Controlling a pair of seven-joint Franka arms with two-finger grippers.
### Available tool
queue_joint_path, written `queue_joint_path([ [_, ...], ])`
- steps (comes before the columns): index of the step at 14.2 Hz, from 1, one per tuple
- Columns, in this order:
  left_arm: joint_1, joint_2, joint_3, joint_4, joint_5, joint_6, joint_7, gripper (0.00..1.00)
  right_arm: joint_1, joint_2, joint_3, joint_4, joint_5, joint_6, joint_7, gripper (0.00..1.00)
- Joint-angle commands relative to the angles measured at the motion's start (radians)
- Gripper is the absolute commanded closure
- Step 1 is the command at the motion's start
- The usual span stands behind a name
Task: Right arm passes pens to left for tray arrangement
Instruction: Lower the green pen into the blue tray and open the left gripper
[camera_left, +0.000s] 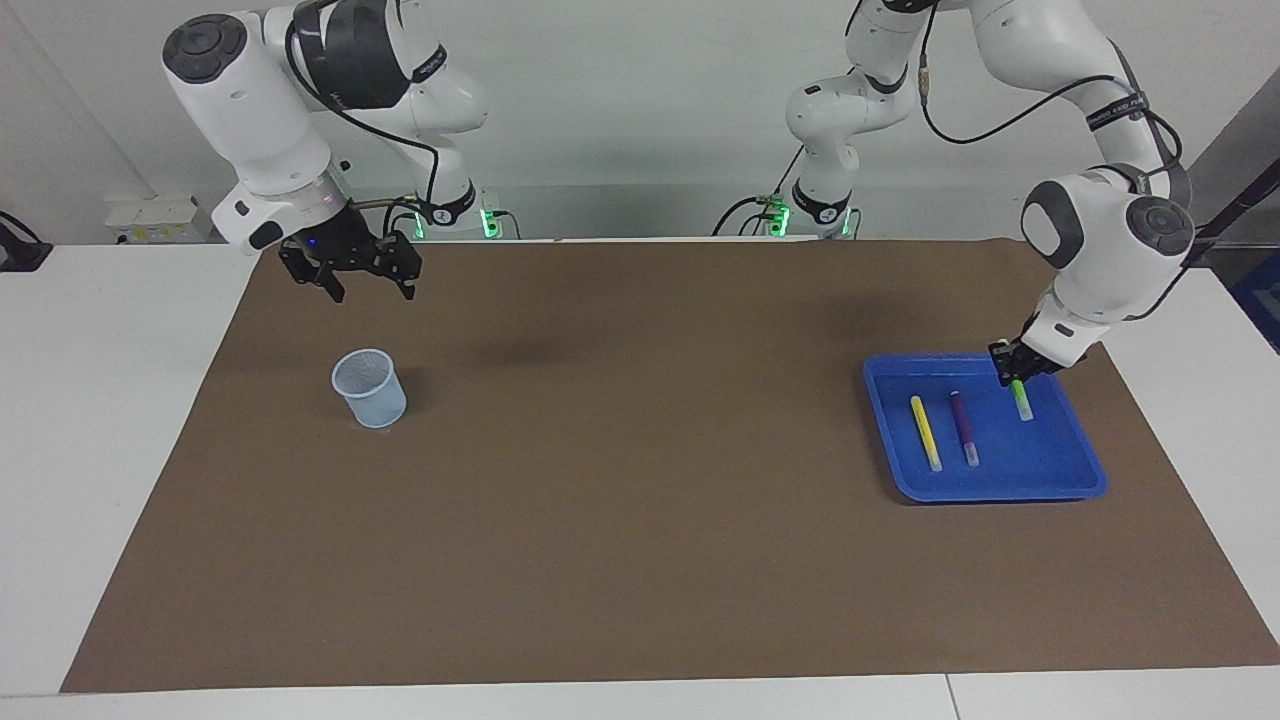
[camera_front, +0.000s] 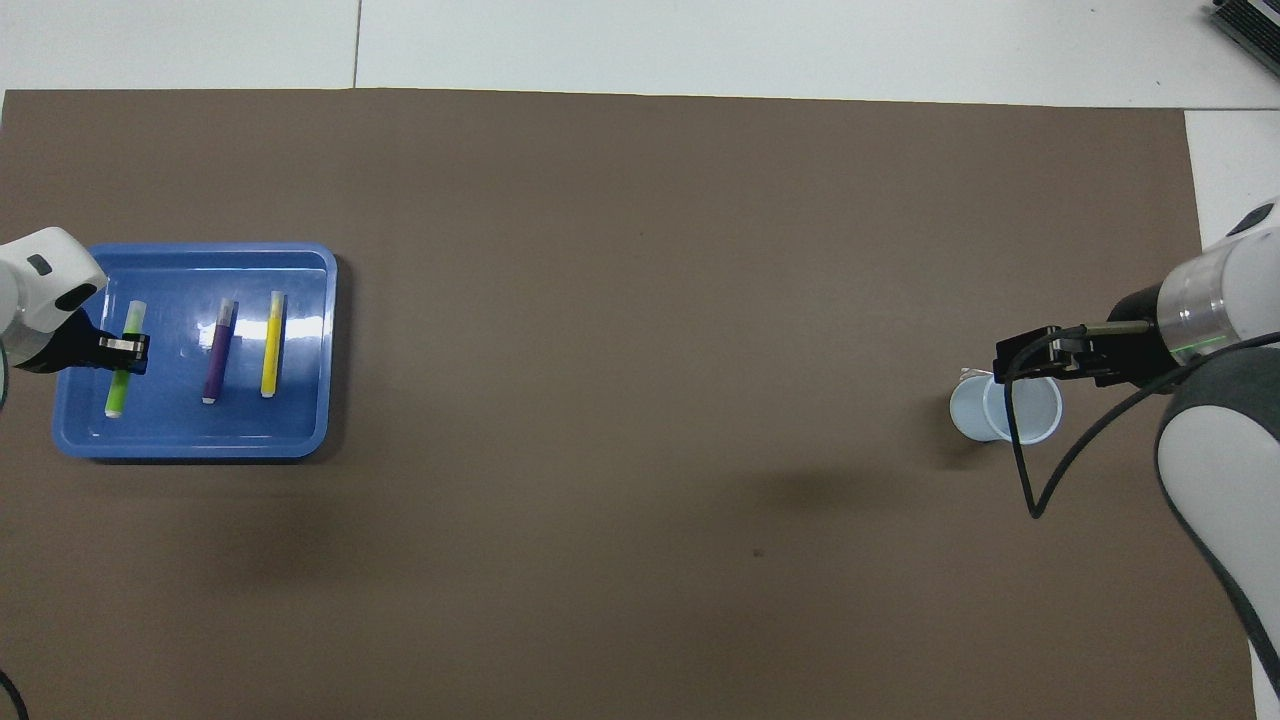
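Brown mat across white table (camera_left: 120, 420) — green pen (camera_left: 1021, 400) clamped in left gripper (camera_left: 1012, 372), lowered over blue tray (camera_left: 1000, 487) beside purple pen (camera_left: 964, 428) and yellow pen (camera_left: 925, 432), evidently to complete the row — right gripper (camera_left: 350, 272) parked near light-blue cup (camera_left: 369, 388), fingers apart.

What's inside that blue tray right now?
The blue tray holds three pens side by side: a yellow pen and a purple pen lying flat, and a green pen gripped by the left hand, which covers its upper end.
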Motion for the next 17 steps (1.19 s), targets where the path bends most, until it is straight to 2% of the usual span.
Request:
queue_joint_path([
  [1,0.026,0.058,-0.01,0.0,0.028,0.073,0.008,1.0,0.044,0.029,-0.036,0.034,-0.021,0.003,-0.021,0.0],
  [7,0.046,0.137,-0.008,-0.017,0.028,0.206,0.007,1.0,0.041,0.02,-0.042,0.025,-0.007,0.005,-0.014,0.0],
  [11,0.047,0.152,-0.007,-0.086,0.028,0.33,0.008,1.0,0.041,0.017,-0.045,0.025,-0.007,0.012,-0.007,0.0],
  [13,0.047,0.152,-0.007,-0.09,0.029,0.341,0.01,1.0,0.039,0.019,-0.047,0.026,-0.006,0.012,-0.01,0.0],
  [14,0.047,0.152,-0.007,-0.09,0.028,0.343,0.01,0.59,0.039,0.019,-0.048,0.031,-0.007,0.012,-0.011,0.0],
  [15,0.047,0.154,-0.007,-0.089,0.028,0.343,0.007,0.03,0.041,0.019,-0.05,0.031,-0.016,0.012,-0.012,0.0],
  [17,0.047,0.154,-0.008,-0.078,0.028,0.335,0.008,0.0,0.029,0.022,-0.07,0.032,-0.021,0.017,-0.02,0.0],
])
